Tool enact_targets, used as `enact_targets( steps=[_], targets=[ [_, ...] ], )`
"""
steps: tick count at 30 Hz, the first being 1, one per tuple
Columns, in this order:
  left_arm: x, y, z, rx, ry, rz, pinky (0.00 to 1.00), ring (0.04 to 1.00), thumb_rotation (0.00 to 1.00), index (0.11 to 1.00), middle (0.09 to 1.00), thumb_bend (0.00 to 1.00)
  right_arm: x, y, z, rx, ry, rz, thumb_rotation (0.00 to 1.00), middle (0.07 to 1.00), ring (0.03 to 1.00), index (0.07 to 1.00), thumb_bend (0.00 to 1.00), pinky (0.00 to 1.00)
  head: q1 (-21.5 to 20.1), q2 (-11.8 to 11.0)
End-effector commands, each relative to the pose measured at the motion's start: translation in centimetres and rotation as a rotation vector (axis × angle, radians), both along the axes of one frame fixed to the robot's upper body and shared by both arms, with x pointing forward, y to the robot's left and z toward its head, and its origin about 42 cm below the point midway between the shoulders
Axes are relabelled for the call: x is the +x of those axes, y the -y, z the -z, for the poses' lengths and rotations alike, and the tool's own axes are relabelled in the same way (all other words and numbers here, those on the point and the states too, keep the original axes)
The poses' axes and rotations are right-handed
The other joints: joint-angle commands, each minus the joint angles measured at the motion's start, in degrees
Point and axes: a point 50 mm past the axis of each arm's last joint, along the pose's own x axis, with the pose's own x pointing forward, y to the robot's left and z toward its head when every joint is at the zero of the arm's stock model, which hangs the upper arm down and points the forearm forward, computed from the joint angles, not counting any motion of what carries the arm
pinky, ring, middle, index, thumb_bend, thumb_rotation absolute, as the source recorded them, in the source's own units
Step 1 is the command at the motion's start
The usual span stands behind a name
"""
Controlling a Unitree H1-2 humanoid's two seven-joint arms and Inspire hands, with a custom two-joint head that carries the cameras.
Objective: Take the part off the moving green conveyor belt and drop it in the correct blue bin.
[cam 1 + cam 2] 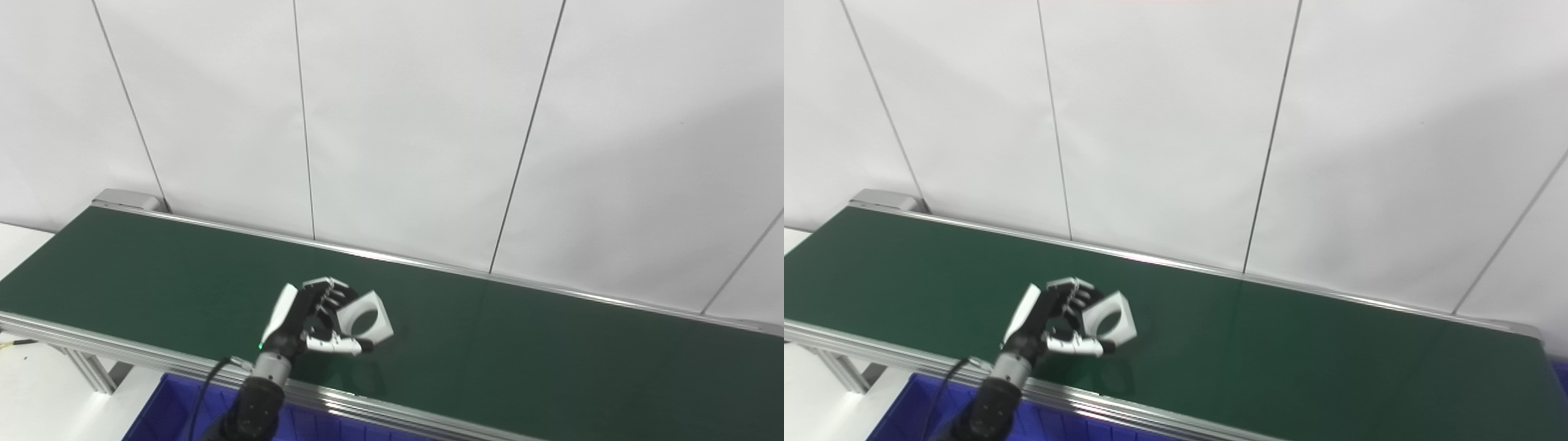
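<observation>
A white block with a round hole, the part (365, 319), is held in my left hand (309, 321) above the green conveyor belt (551, 343). The fingers curl over its top edge and the thumb (337, 346) presses under it, so the hand is shut on the part. The part is tilted, its hole facing the camera, and its shadow falls on the belt below. The same hand (1053, 321) and part (1110, 320) show in the right eye view. A blue bin (177, 410) sits below the belt's near rail, under my left forearm. My right hand is not in view.
The belt's aluminium near rail (122, 352) and far rail (429, 264) run left to right. A white panelled wall (398, 122) stands behind the belt. A metal leg (89, 370) supports the frame at the lower left.
</observation>
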Motion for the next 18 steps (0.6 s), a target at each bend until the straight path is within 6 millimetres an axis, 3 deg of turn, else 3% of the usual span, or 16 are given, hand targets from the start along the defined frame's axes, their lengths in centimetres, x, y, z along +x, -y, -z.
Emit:
enact_targets(
  steps=[1,4,9,18],
  targets=[
    [-0.3,0.0,-3.4,-0.034,0.088,0.039,0.33,0.391,0.0,0.547,0.481,0.5,0.3,-0.3,-0.9,0.018,0.065,-0.007,0.01,0.808,0.755,0.835,0.67,0.68,-0.36,0.1],
    [-2.2,-0.3,-5.9,-0.083,0.13,0.103,0.3,0.384,0.0,0.544,0.471,0.5,0.3,-0.4,-1.0,0.004,0.07,-0.009,0.02,0.812,0.753,0.835,0.67,0.67,-0.87,0.31],
    [-4.6,-0.6,-8.0,-0.15,0.169,0.22,0.28,0.377,0.0,0.54,0.459,0.5,0.3,-0.6,-1.0,-0.012,0.076,-0.009,0.03,0.801,0.739,0.827,0.68,0.66,-0.92,0.66],
    [-8.0,-1.7,-8.7,-0.346,0.135,0.501,0.26,0.379,0.0,0.537,0.458,0.5,-0.1,-1.0,-1.2,-0.002,0.078,-0.022,0.03,0.807,0.751,0.838,0.67,0.67,-1.62,2.6]
  ],
)
